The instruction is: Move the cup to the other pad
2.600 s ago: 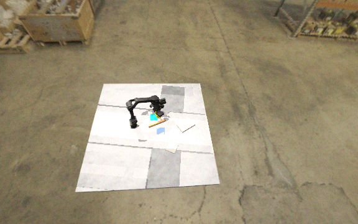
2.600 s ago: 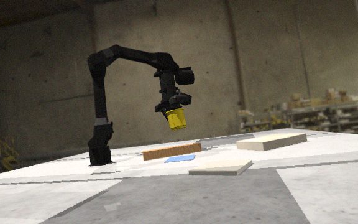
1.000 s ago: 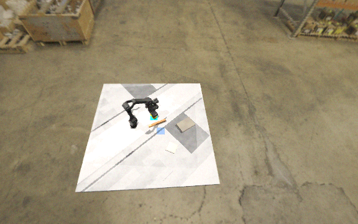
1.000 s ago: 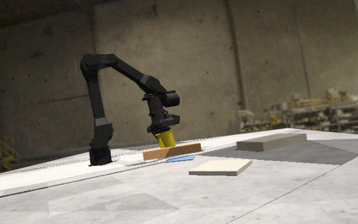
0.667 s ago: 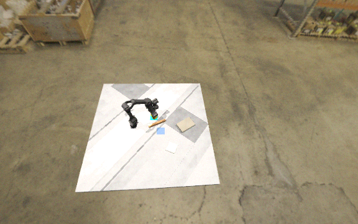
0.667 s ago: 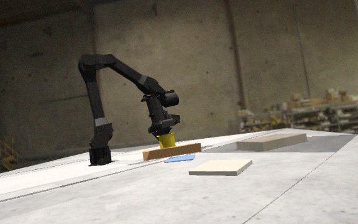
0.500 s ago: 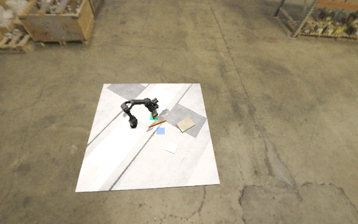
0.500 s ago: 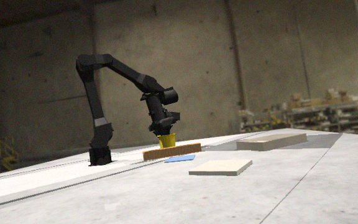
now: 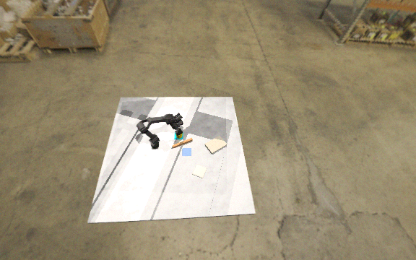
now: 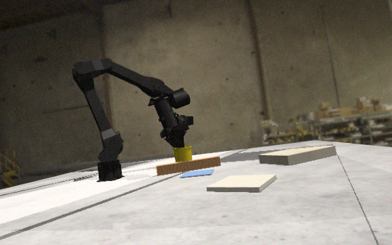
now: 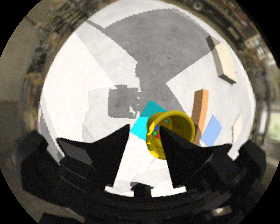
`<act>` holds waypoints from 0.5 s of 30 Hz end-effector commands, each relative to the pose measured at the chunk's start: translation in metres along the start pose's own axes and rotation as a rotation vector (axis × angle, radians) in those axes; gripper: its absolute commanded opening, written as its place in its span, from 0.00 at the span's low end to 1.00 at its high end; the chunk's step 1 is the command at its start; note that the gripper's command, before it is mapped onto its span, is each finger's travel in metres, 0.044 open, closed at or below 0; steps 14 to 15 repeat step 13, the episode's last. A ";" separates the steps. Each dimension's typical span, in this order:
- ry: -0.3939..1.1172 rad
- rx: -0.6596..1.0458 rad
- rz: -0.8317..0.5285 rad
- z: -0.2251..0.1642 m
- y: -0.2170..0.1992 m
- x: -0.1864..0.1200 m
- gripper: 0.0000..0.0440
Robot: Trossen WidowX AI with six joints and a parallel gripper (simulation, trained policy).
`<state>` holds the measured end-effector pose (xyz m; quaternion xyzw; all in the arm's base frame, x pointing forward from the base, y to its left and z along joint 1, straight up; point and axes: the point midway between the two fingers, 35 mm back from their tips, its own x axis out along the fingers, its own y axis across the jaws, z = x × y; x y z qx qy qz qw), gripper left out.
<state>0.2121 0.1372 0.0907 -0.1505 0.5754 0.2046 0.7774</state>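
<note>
The yellow cup (image 9: 180, 136) (image 10: 183, 154) (image 11: 187, 125) stands upright at the cyan pad (image 9: 175, 138) (image 11: 152, 108), over its edge nearest the bar in the wrist view. Several coloured marbles (image 11: 156, 132) show inside the cup. The cup's foot is hidden behind the bar in the exterior view. My gripper (image 9: 179, 132) (image 10: 180, 146) (image 11: 144, 127) is open and low at the cup. Its right finger in the wrist view overlaps the cup's mouth; its left finger is outside, apart from the wall. The blue pad (image 9: 186, 152) (image 10: 197, 173) (image 11: 211, 130) lies beyond the bar and bears nothing.
An orange-brown bar (image 9: 182, 143) (image 10: 188, 165) (image 11: 200, 107) lies between the two pads, close beside the cup. A thick cream block (image 9: 215, 145) (image 10: 298, 154) (image 11: 223, 62) lies farther out. A thinner cream slab (image 9: 199, 171) (image 10: 241, 182) lies past the blue pad.
</note>
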 end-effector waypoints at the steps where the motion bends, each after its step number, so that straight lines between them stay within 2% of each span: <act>1: -0.019 0.017 0.016 -0.002 0.001 -0.007 0.54; 13: -0.114 0.045 0.034 0.005 0.000 -0.038 0.68; 15: -0.114 0.045 0.034 0.005 0.000 -0.038 0.68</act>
